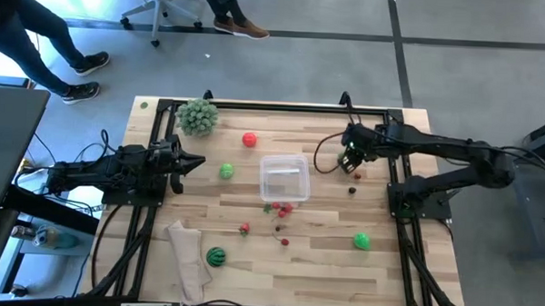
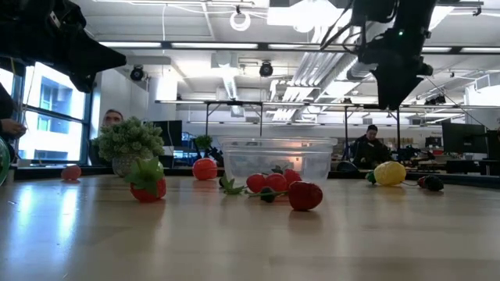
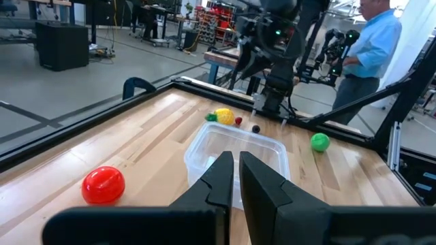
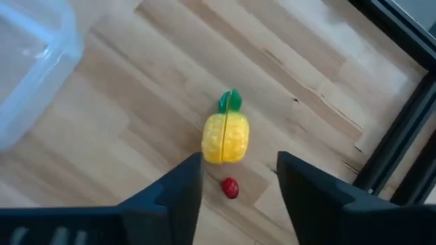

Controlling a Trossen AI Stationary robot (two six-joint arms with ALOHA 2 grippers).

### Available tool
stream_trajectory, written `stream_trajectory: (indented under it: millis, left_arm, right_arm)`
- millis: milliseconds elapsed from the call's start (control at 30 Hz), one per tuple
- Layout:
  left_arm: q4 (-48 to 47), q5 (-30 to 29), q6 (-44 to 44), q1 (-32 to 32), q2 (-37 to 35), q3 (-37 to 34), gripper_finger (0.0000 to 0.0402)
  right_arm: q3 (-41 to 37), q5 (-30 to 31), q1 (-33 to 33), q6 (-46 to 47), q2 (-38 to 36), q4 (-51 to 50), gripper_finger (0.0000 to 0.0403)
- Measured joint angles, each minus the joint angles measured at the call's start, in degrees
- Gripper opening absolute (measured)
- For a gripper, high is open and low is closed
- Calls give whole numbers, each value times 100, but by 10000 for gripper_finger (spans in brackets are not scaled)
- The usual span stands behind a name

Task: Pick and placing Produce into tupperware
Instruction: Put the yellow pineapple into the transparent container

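Note:
The clear square tupperware (image 1: 284, 178) stands mid-table with nothing in it that I can make out. Produce lies scattered on the wood. A yellow pineapple-like toy (image 4: 226, 136) with a green top and a small red berry (image 4: 231, 188) lie right of the tupperware. My right gripper (image 4: 240, 160) hangs above them, open and pointing steeply down, touching nothing. A red tomato (image 1: 249, 139), a green piece (image 1: 226, 171), a red cluster (image 1: 281, 208) and a striped watermelon ball (image 1: 215, 256) lie farther off. My left gripper (image 1: 196, 162) waits shut and level at the left.
A pale-green leafy ball (image 1: 198, 117) stands at the far left and a beige cloth (image 1: 187, 259) lies near the front left. A green ball (image 1: 361, 241) and a dark berry (image 1: 353, 189) lie on the right. The black frame rail (image 4: 402, 136) runs close by the right gripper.

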Motion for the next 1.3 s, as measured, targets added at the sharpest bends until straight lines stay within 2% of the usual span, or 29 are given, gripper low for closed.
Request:
stream_trajectory:
  millis: [167, 300, 500, 767, 1300]
  left_arm:
    - [-4, 0, 0, 1, -1, 0, 17]
    - [-11, 0, 0, 0, 0, 0, 17]
    - [-16, 0, -1, 1, -1, 0, 17]
    - [-174, 0, -2, 1, 0, 0, 17]
    - [-215, 2, -18, 2, -2, 0, 17]
  right_arm:
    - [0, -504, -507, -258, 315, 246, 222]
    - [0, -869, -765, -498, 768, 258, 229]
    - [0, -896, -940, -791, 1477, 274, 227]
    - [0, -1257, -1040, -1012, 2212, 459, 227]
    - [2, -1416, -1093, -1089, 2911, 712, 227]
